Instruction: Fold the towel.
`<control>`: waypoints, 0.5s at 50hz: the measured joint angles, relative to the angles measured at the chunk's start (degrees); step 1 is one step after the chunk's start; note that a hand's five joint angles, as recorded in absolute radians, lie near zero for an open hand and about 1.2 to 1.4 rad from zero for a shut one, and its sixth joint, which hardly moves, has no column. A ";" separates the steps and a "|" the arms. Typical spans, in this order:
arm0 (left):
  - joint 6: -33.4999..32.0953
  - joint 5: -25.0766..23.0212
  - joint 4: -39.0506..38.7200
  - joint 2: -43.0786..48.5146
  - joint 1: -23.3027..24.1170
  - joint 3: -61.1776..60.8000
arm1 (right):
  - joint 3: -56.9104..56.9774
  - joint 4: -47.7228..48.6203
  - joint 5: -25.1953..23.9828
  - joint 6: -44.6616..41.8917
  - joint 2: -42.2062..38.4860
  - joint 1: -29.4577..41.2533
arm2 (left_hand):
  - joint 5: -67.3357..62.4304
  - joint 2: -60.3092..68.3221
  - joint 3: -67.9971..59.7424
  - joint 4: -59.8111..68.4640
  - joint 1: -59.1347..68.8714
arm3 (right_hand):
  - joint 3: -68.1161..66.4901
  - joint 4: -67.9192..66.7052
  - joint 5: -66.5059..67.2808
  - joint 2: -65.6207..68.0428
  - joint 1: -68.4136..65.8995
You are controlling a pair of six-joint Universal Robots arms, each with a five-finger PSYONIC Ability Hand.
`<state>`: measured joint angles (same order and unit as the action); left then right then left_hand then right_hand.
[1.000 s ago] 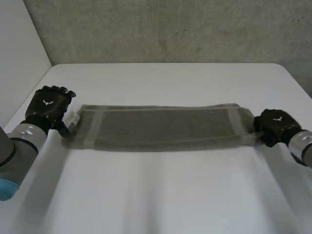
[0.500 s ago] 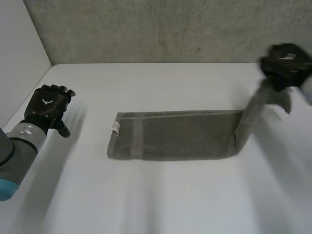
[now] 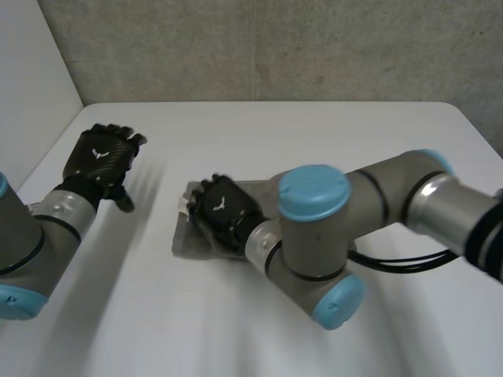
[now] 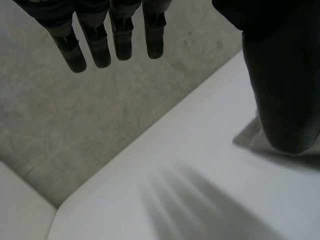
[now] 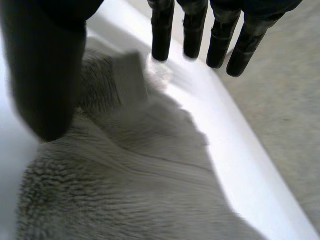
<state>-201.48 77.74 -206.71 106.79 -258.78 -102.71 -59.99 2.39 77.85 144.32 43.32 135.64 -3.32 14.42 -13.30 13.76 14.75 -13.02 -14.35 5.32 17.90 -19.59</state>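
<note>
Tabletop (image 3: 314, 133), white and flat, carried the whole scene, and across its middle lay the grey right arm (image 3: 314, 228) with its light-blue caps, reaching from the right side to left of centre. That was the big change: a second earlier the grey-brown terry towel (image 3: 189, 242) had been stretched long between both hands, then its right end was lifted, and now the arm had swung that end over toward the left one. I judged the half fold as made or nearly made, with laying flat and smoothing left to do. The towel sat left of the table's centre, mostly hidden beneath the arm, so its full outline could not be told. Its long axis had run left to right; the visible part was its left short edge, which faced the left hand, and that axis probably still ran the same way at about half the length. The right hand (image 3: 224, 214) rested over the towel's left end, its fingers (image 5: 162, 35) straight and slightly spread above the pile, thumb apart, pinching nothing. The left hand (image 3: 102, 159) hovered well apart to the left, fingers (image 4: 115, 40) straight and holding nothing. Smallest, a white label (image 3: 182, 206) stuck out at the towel's far-left corner, just beside the right hand's fingertips.
</note>
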 measured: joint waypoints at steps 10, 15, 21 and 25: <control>10.25 -0.05 0.76 0.20 6.53 6.43 | -16.29 5.20 0.37 6.48 18.87 -10.61 | 0.00 0.00 0.00 0.00 0.00 | 0.00 0.00 -1.73 -3.75 6.12; 16.10 -0.47 1.56 2.19 11.20 9.44 | -27.17 5.88 -0.28 8.06 24.80 -18.79 | 0.00 0.00 0.00 0.00 0.00 | 0.00 0.00 -1.73 -3.75 6.15; 17.73 -0.69 1.95 6.10 15.88 10.93 | -36.44 6.86 -2.59 8.45 26.03 -25.35 | 0.00 0.00 0.00 0.00 0.00 | 0.00 0.00 -1.73 -3.75 6.16; 17.48 -0.78 1.94 8.27 17.73 11.06 | -40.78 8.83 -4.77 8.60 25.81 -28.71 | 0.00 0.00 0.00 0.00 0.00 | 0.00 0.00 -1.73 -3.75 6.15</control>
